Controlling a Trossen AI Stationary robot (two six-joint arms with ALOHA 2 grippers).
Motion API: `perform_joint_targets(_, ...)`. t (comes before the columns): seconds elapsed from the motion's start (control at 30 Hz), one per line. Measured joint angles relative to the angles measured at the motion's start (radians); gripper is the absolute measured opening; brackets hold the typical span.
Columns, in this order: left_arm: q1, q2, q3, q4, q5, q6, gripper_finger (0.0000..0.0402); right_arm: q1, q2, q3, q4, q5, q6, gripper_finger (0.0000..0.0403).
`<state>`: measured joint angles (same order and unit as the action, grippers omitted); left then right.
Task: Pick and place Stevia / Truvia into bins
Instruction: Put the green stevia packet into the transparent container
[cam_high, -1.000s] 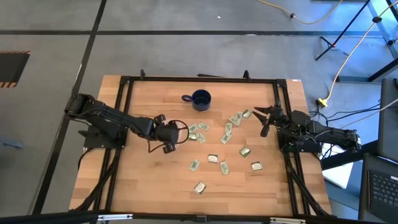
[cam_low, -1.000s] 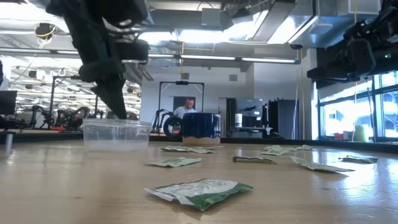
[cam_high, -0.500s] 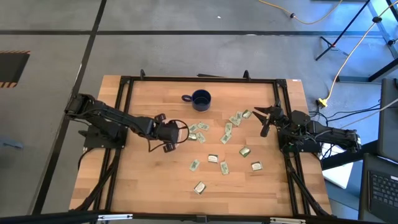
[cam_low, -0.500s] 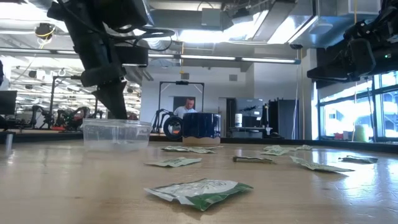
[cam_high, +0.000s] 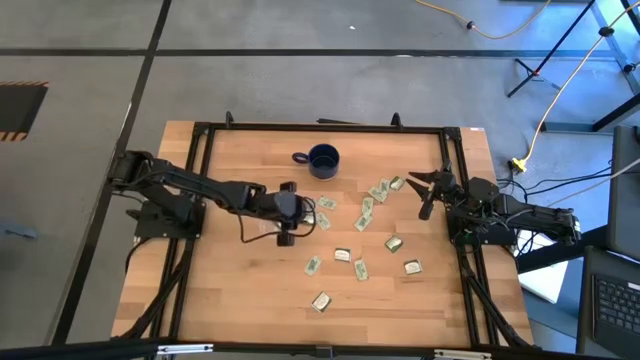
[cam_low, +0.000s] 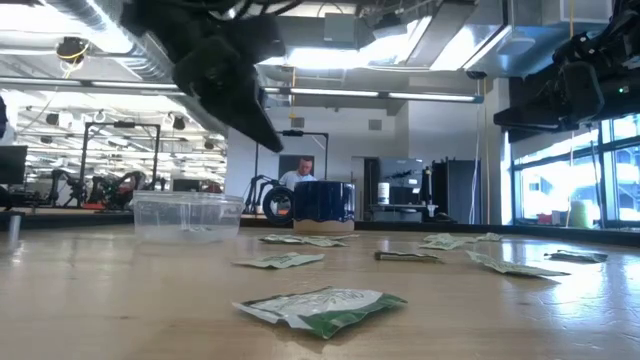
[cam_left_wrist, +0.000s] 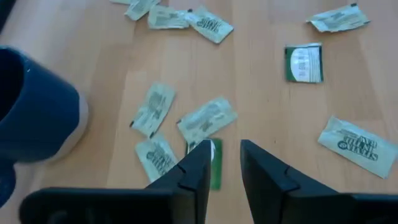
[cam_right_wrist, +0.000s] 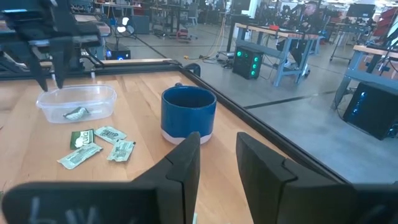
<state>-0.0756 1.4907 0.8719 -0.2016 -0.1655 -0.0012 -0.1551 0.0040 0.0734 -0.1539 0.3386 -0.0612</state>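
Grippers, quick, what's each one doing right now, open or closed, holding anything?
Left gripper: open, empty, above the sachets beside the clear tub.
Right gripper: open, empty, waiting at the table's right edge.

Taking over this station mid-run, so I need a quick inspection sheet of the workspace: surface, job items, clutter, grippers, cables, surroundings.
Surface: wooden table, black frame around it.
Job's things: clear tub with one sachet inside; the other sachets lie loose on the table right of it.
Clutter: dark blue mug near the far edge.
Grippers: left gripper open, above the sachets beside the tub; right gripper open, waiting at the right edge.
Cables: yellow cord on the floor.
Surroundings: a person far behind the table.
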Motion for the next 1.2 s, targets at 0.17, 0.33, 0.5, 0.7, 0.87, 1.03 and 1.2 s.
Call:
perform_joint_targets(0.17, 0.054, 0.053, 0.007, -0.023, 0.061, 0.016, 0.0109, 0.000, 0.000, 0.000, 0.008, 0.008, -0.003, 0.0108)
perform_joint_targets(0.33, 0.090, 0.165, 0.106, -0.119, 0.113, 0.042, 0.0113, 0.000, 0.000, 0.000, 0.022, 0.011, -0.025, 0.0108)
perform_joint_targets(0.5, 0.116, 0.302, 0.225, -0.302, 0.115, 0.059, 0.0105, 0.000, 0.000, 0.000, 0.032, 0.011, -0.046, 0.0108)
perform_joint_targets(0.7, 0.117, 0.397, 0.291, -0.317, 0.115, 0.117, 0.0097, 0.000, 0.000, 0.000, 0.031, 0.011, -0.049, 0.0108)
perform_joint_targets(0.87, 0.117, 0.413, 0.302, -0.320, 0.115, 0.136, 0.0089, 0.000, 0.000, 0.000, 0.023, 0.011, -0.048, 0.0108)
perform_joint_targets(1.03, 0.117, 0.412, 0.299, -0.323, 0.115, 0.146, 0.0074, 0.000, 0.000, 0.000, 0.014, 0.010, -0.046, 0.0108)
perform_joint_targets(1.2, 0.117, 0.412, 0.299, -0.323, 0.109, 0.155, 0.0053, 0.000, 0.000, 0.000, 0.013, 0.010, -0.047, 0.0108)
